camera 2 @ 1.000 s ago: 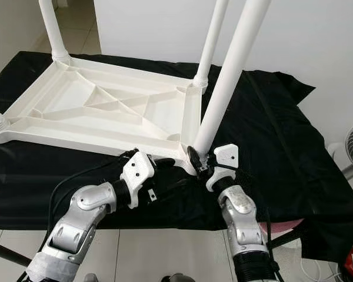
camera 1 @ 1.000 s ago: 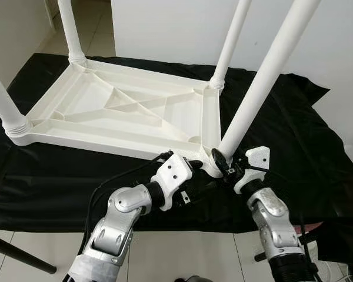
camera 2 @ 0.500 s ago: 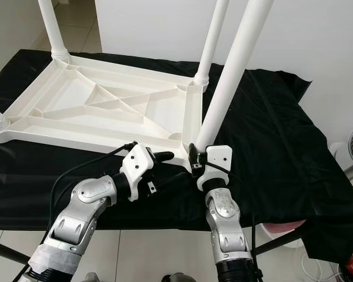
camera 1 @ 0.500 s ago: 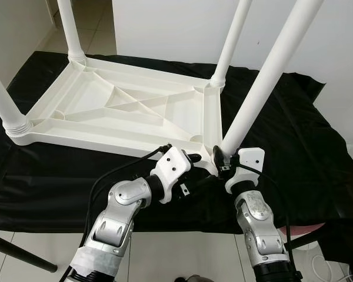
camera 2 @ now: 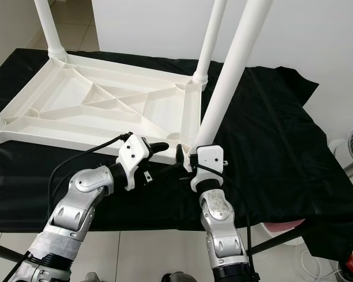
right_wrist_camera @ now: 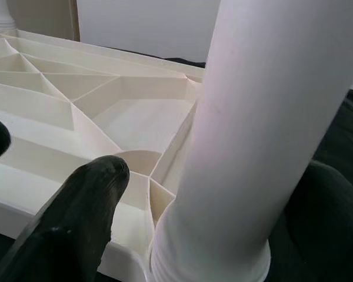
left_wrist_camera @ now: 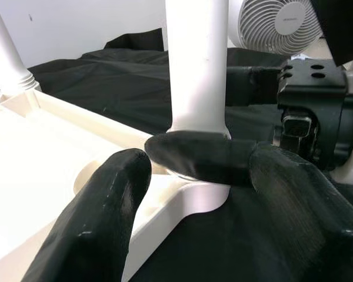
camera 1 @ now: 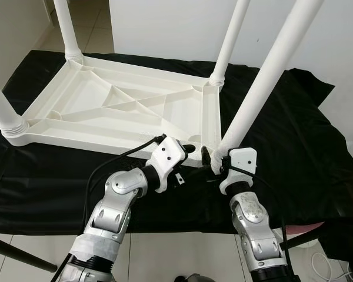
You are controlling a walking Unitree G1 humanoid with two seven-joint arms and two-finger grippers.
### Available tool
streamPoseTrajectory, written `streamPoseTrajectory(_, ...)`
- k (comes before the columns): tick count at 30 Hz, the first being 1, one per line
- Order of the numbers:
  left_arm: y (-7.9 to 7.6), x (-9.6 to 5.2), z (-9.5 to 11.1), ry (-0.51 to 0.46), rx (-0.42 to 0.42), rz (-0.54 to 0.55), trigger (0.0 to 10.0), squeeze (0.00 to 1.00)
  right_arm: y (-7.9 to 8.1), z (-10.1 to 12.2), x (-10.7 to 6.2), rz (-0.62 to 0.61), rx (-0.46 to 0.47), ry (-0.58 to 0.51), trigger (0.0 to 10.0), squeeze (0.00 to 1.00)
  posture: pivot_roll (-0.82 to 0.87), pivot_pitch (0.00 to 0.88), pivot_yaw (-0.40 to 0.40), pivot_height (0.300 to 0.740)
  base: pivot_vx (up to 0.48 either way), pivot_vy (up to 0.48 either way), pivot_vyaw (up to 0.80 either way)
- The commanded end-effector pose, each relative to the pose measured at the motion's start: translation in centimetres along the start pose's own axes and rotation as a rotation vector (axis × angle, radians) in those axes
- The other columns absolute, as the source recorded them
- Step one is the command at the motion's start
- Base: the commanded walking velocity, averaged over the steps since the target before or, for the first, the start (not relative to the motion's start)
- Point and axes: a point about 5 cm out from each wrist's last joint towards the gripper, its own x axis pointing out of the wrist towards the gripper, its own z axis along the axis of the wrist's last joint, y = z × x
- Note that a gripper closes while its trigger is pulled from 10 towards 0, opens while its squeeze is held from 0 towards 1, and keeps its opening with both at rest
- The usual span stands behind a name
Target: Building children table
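A white plastic children's table (camera 1: 123,111) lies upside down on a black cloth, its legs pointing up. The near right leg (camera 1: 265,82) stands in the corner socket closest to me. My right gripper (camera 1: 215,160) is open around this leg just above its base; in the right wrist view the leg (right_wrist_camera: 253,135) sits between the two black fingers (right_wrist_camera: 88,205). My left gripper (camera 2: 162,155) is open at the same corner, and in the left wrist view its fingers (left_wrist_camera: 100,217) straddle the table's corner (left_wrist_camera: 188,197) beside the leg's foot.
Three other legs (camera 1: 229,41) (camera 1: 67,29) (camera 1: 0,106) stand up from the far and left corners. The black cloth (camera 1: 294,147) covers the work surface, with tiled floor below its front edge. A white fan (left_wrist_camera: 276,23) stands off to the right. A white wall rises behind.
My right gripper has swung leftward round the base of the near leg. The left gripper has pushed forward to the table's corner.
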Motion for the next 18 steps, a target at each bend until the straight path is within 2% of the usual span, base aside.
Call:
streamPoseTrajectory(1,0.9,0.1,-0.2,-0.001,-0.001,0.158,10.0,0.0,-1.4,0.0,-0.2,0.019,-0.008,0.01,10.0,0.11,-0.05,0.062,-0.083,0.74,0.0,0.0,0.0)
streamPoseTrajectory(2,0.9,0.1,-0.2,-0.001,-0.001,0.158,10.0,0.0,-1.4,0.0,-0.2,0.019,-0.008,0.01,10.0,0.11,-0.05,0.062,-0.083,0.74,0.0,0.0,0.0)
streamPoseTrajectory(3,0.9,0.1,-0.2,-0.007,0.005,0.153,10.0,0.0,-1.7,-0.1,-0.2,0.054,-0.011,0.012,10.0,0.0,-0.05,0.058,-0.083,0.74,0.0,0.0,0.0)
streamPoseTrajectory(8,0.8,0.1,-0.3,-0.007,0.008,0.125,10.0,0.0,-3.0,-0.3,-0.1,0.138,-0.01,0.019,10.0,0.0,-0.05,0.046,-0.082,0.74,0.0,0.0,0.0)
streamPoseTrajectory(10,0.7,0.0,-0.5,0.003,0.009,0.107,10.0,0.0,-3.9,-0.3,0.2,0.188,-0.03,0.023,10.0,0.0,-0.05,0.043,-0.083,0.74,0.0,0.0,0.0)
streamPoseTrajectory(12,0.8,-0.2,-0.7,0.013,0.013,0.112,10.0,0.0,-4.7,-0.6,0.6,0.248,-0.089,0.031,10.0,0.0,-0.05,0.038,-0.08,0.74,0.0,0.0,0.0)
streamPoseTrajectory(13,0.8,-0.2,-0.7,0.013,0.013,0.112,10.0,0.0,-4.7,-0.6,0.6,0.248,-0.089,0.031,10.0,0.0,-0.05,0.038,-0.08,0.74,0.0,0.0,0.0)
streamPoseTrajectory(14,0.8,-0.3,-0.8,0.017,0.013,0.104,10.0,0.0,-5.3,-0.9,1.1,0.285,-0.072,0.055,10.0,0.0,-0.05,0.035,-0.079,0.74,0.0,0.0,0.0)
streamPoseTrajectory(18,0.9,-0.3,-0.9,0.021,0.02,0.104,10.0,0.0,-5.5,-0.9,1.4,0.341,-0.048,0.054,10.0,0.0,-0.04,0.032,-0.078,0.74,0.0,0.0,0.0)
